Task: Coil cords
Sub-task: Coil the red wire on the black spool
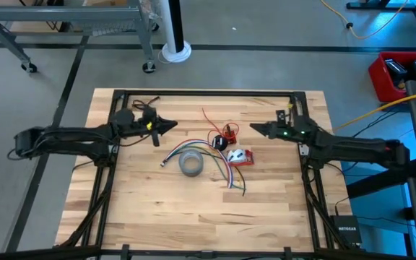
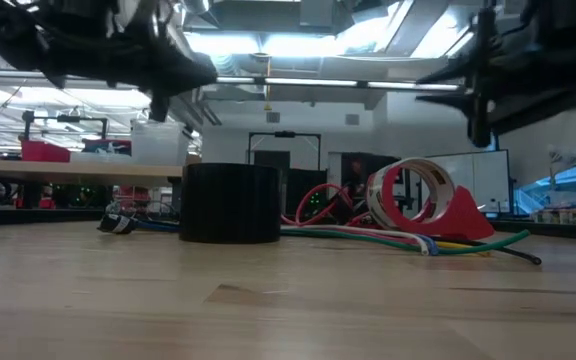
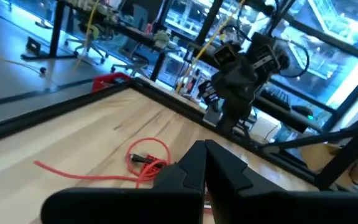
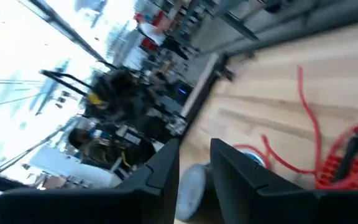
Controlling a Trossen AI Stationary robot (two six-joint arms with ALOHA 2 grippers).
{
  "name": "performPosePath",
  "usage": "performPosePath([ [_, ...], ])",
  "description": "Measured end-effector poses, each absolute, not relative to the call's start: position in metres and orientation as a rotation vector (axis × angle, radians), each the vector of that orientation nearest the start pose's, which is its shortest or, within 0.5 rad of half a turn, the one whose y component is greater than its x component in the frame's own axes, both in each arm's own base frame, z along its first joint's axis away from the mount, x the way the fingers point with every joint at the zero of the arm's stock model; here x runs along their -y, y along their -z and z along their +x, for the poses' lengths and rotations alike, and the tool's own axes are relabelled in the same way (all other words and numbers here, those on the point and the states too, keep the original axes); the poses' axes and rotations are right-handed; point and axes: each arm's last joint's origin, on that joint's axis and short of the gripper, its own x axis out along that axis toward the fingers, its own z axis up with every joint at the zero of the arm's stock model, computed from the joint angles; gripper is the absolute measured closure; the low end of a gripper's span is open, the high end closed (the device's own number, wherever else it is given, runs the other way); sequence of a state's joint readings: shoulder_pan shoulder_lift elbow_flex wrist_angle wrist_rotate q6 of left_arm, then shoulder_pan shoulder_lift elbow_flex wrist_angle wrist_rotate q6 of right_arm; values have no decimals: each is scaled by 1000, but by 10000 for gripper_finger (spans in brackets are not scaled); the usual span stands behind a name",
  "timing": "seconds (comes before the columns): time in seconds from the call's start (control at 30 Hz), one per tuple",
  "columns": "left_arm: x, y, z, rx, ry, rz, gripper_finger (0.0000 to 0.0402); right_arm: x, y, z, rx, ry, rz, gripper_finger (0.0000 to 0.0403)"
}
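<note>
Right now the cords lie in a heap in the middle of the table (image 1: 121, 209). A red wire (image 1: 214, 123) loops beside a small black coil (image 1: 219, 141), and colored wires (image 1: 222, 162) fan out past a grey tape roll (image 1: 191, 164). Nothing holds them, so the coiling looks not yet begun. Both arms hang above the wood, one on each side of the heap, probably ready to reach in. The left gripper (image 1: 170, 126) has its fingers pressed together, holding nothing. The right gripper (image 1: 254, 128) has its fingers a little apart, also with nothing between them.
</note>
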State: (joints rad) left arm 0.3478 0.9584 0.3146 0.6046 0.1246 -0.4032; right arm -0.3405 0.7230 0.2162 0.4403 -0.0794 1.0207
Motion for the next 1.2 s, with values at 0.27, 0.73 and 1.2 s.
performPosePath([
  [0.27,-69,-210,232,-119,-195,-239,401,63,-196,192,-87,275,1180,308],
  [0.73,-83,-212,283,-449,4,201,401,71,-206,220,-277,355,1383,308],
  [1.2,-83,-213,284,-434,10,262,401,74,-225,238,-372,524,1540,308],
])
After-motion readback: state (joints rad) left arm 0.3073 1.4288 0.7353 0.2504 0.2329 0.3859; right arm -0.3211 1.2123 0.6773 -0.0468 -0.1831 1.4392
